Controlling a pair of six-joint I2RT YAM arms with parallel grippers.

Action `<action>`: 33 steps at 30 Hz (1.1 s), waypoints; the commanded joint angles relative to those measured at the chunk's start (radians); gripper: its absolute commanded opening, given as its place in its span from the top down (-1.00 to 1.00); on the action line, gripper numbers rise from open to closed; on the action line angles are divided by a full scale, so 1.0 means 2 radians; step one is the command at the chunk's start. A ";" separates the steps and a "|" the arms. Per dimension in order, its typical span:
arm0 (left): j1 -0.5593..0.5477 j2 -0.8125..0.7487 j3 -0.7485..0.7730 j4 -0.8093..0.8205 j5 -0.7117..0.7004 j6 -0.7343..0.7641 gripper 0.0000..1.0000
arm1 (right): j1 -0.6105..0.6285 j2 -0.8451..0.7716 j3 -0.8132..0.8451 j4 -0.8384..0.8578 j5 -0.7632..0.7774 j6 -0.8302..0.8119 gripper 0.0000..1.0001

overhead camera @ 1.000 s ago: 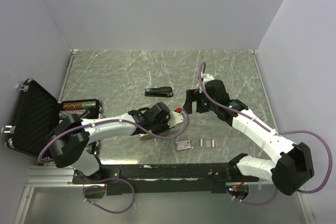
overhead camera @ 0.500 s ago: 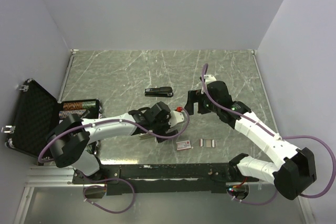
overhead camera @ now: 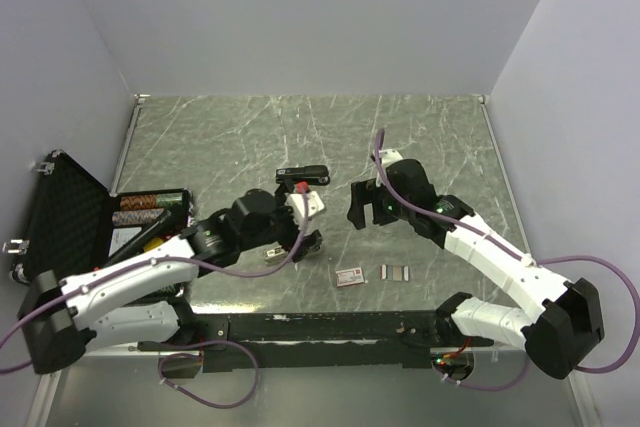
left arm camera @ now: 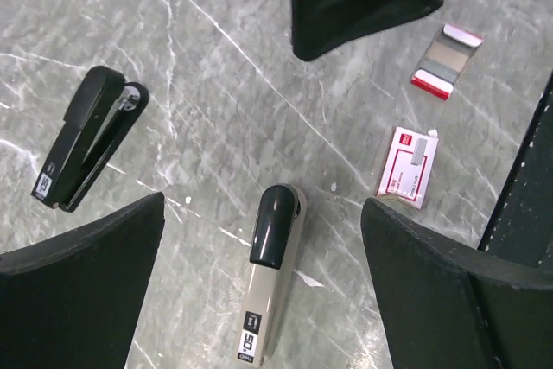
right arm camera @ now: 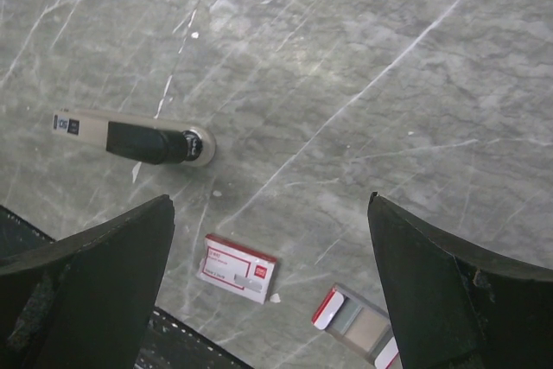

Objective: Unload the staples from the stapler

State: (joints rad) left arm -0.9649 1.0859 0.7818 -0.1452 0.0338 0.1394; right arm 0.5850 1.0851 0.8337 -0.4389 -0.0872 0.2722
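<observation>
The left gripper (left arm camera: 259, 205) hangs above the marble-pattern table (overhead camera: 220, 137) with its jaws spread wide and nothing between them. In the left wrist view the grey stapler (left arm camera: 270, 278) lies flat directly below it. This stapler has a black top and a black label at its rear end reading "50", with smaller print beneath that is too small to read. The black stapler (left arm camera: 86, 140) lies apart to one side, also flat. It carries a white label at its rear end that is not legible. The right gripper (right arm camera: 270, 200) is likewise spread wide and holds nothing. The staples (overhead camera: 397, 271) lie on the table near the front edge, just beside a red-and-white box (overhead camera: 350, 276) and well apart from both staplers. The printing on the box cannot be read. An open black case (overhead camera: 60, 217) sits at the left edge of the table.
</observation>
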 commanded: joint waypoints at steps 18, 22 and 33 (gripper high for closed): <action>0.046 0.173 0.041 -0.031 0.083 0.015 -0.78 | 0.008 -0.036 -0.019 0.007 -0.003 -0.001 -1.00; 0.051 0.197 0.046 -0.039 0.093 0.018 -0.61 | 0.008 -0.036 -0.023 0.011 -0.009 0.000 -1.00; 0.053 0.219 0.041 -0.030 0.081 0.018 -0.49 | 0.009 -0.036 -0.026 0.015 -0.019 -0.002 -1.00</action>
State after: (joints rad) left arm -0.8642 1.5158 0.8436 -0.2146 0.1860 0.1638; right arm 0.5980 1.0340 0.7841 -0.4377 -0.1169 0.2714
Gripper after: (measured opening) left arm 0.775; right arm 0.997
